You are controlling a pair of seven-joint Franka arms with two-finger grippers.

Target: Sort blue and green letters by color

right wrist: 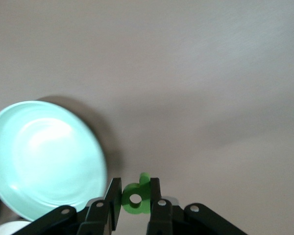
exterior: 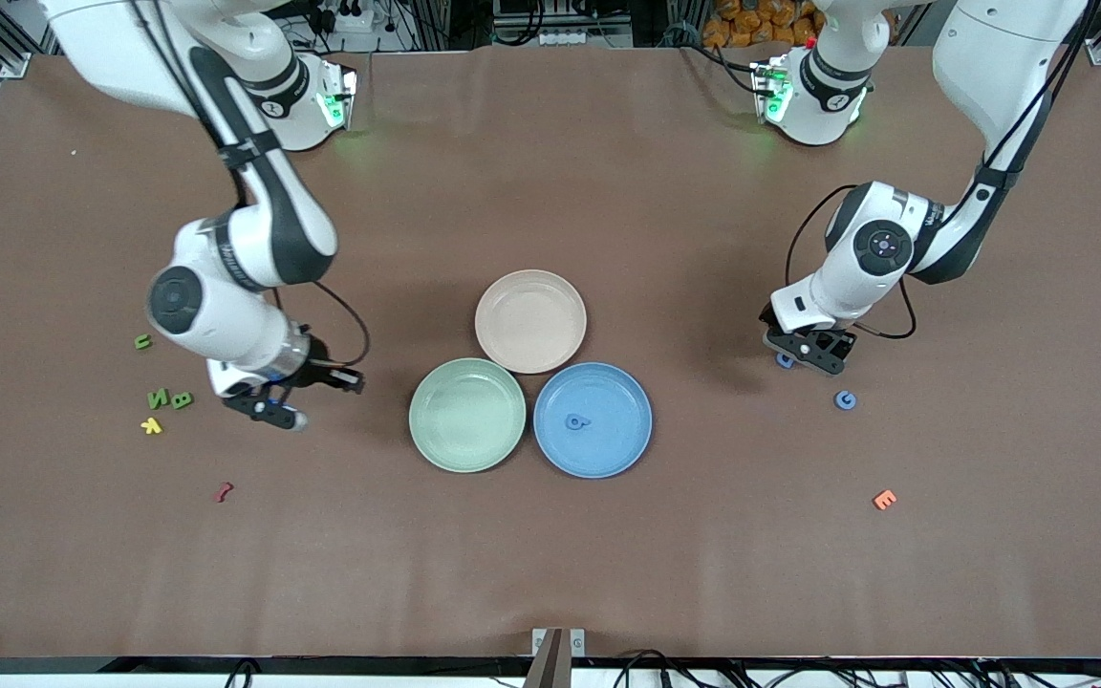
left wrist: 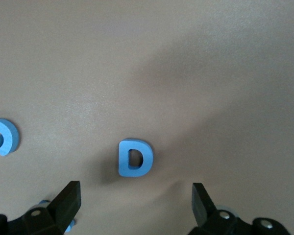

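Right wrist view, right end effector (right wrist: pixel 135 201) clamped on a green letter P (right wrist: pixel 136 197) above the brown desk (exterior: pixel 550 554) beside the green plate (right wrist: pixel 44 159), left end effector (left wrist: pixel 135 205) spread wide over the blue D (left wrist: pixel 134 157), blue G (exterior: pixel 844 399) nearby, another blue letter (exterior: pixel 576 421) in the blue plate (exterior: pixel 608 457), green letters (exterior: pixel 168 397) toward the right arm's end.

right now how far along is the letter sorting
Done: one blue letter lies in the blue plate. In hand: the right gripper is shut on a green P near the green plate, which holds nothing; the left gripper hangs open over the blue D. Left: blue G, green U, N, B.
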